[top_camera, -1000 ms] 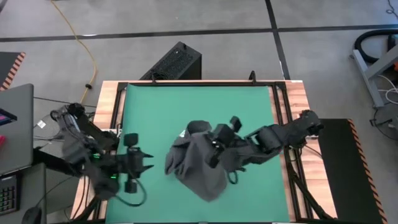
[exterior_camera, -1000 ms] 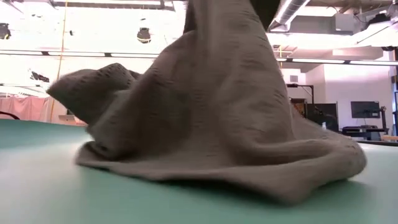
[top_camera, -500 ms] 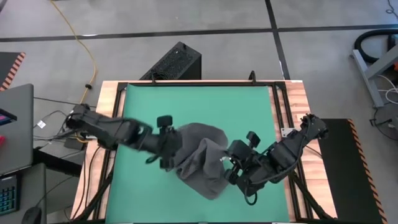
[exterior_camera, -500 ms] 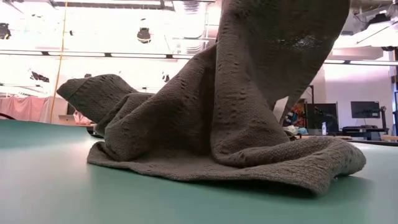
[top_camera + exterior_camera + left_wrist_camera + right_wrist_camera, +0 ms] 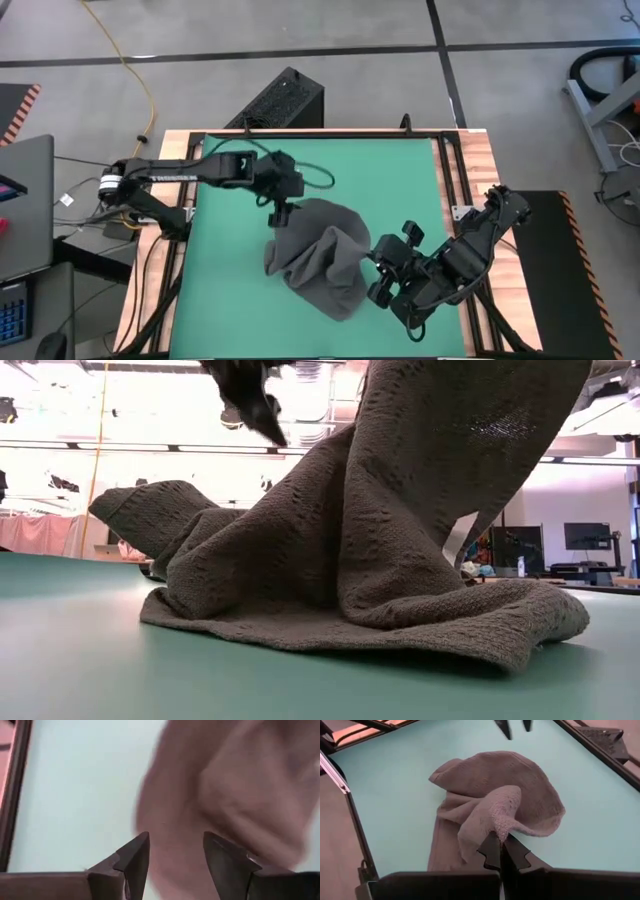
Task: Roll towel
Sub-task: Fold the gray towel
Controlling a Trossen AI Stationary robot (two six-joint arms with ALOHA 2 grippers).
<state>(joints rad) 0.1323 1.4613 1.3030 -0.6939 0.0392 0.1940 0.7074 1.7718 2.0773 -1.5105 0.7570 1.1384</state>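
The dark grey towel (image 5: 318, 255) lies bunched on the green mat (image 5: 390, 170), a little near of the middle; its underside rests on the mat and its right part is drawn up. Its white tag is hidden. My right gripper (image 5: 368, 268) is at the towel's right edge, shut on the towel (image 5: 490, 790). My left gripper (image 5: 281, 212) is open and hovers over the towel's far left edge; it touches nothing. In the low view its fingers (image 5: 252, 402) are above the towel (image 5: 340, 560). My right gripper pinches a raised fold of the towel's right part (image 5: 502, 833) between its two shut fingers. The fingers come from the table's near right side, slanting down. That part is lifted in a peak; the rest of the towel lies slack on the mat.
Wooden table borders with black rails (image 5: 452, 170) frame the mat. A black box (image 5: 285, 98) stands on the floor beyond the far edge. A laptop (image 5: 25, 205) is at the left. Bare mat lies on the towel's far side.
My left gripper has gone from the near left of the mat toward the far edge and the right, past the towel's left side to its far left edge. My right gripper has drawn toward the near right with the towel's fold, pulling that part out to the right.
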